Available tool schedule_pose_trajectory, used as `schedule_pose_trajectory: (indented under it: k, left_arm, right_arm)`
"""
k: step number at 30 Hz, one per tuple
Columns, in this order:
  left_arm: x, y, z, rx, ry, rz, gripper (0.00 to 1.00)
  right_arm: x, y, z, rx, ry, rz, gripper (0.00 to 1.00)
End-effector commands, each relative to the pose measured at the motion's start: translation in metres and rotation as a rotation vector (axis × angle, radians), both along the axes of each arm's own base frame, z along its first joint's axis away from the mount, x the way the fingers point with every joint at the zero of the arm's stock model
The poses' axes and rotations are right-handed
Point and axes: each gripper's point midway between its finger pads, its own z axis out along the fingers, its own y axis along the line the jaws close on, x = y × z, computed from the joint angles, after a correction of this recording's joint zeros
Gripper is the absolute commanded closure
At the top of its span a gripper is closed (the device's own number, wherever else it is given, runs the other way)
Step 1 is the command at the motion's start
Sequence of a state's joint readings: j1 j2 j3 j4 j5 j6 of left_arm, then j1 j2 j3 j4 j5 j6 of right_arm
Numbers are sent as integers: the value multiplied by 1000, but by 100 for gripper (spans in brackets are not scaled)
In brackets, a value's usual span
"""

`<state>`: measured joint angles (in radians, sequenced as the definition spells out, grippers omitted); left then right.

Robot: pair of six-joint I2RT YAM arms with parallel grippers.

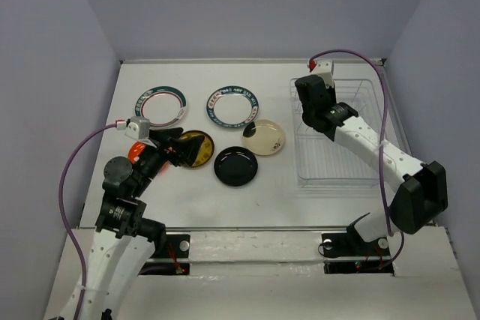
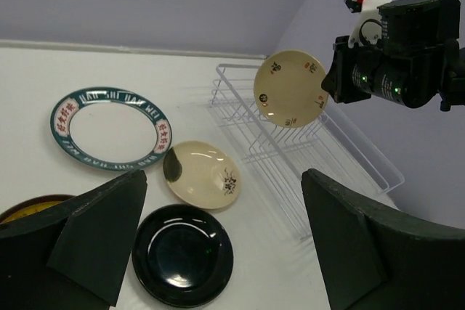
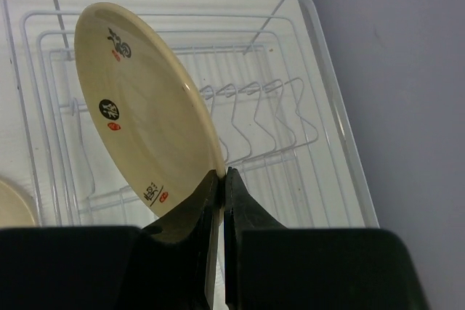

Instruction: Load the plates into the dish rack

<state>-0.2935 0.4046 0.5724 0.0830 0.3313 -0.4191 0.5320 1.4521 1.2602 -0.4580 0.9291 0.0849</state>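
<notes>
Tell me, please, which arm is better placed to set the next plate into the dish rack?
Right: the right gripper is shut on the cream plate, held on edge over the dish rack. The left gripper is open and empty, near the amber plate.

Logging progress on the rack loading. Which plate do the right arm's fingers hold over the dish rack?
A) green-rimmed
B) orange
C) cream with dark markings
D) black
C: the right gripper has its fingers shut on the rim of a cream plate with dark markings, above the dish rack.
</notes>
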Motion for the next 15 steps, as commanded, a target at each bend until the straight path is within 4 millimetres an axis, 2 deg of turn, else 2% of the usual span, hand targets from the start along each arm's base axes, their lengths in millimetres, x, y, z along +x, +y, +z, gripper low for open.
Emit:
schedule_pose_trajectory:
  k: [1, 4, 9, 10, 13, 15]
  left_arm:
    - [6, -14, -1, -30, 76, -65, 1]
    - [15, -17, -21, -50, 160, -54, 1]
    - [25, -8, -57, -63, 292, 31, 1]
    - [27, -6, -68, -82, 329, 58, 1]
    - [29, -9, -87, -80, 378, 82, 1]
    - [28, -12, -101, -65, 411, 98, 2]
  right_arm:
    - [12, 6, 4, 36, -16, -16, 93]
    - [20, 11, -14, 53, 20, -13, 93]
    - [31, 22, -34, 66, 66, -14, 93]
    - [32, 23, -39, 69, 76, -19, 93]
    - [32, 28, -54, 108, 98, -36, 93]
    - [31, 31, -63, 140, 107, -42, 87]
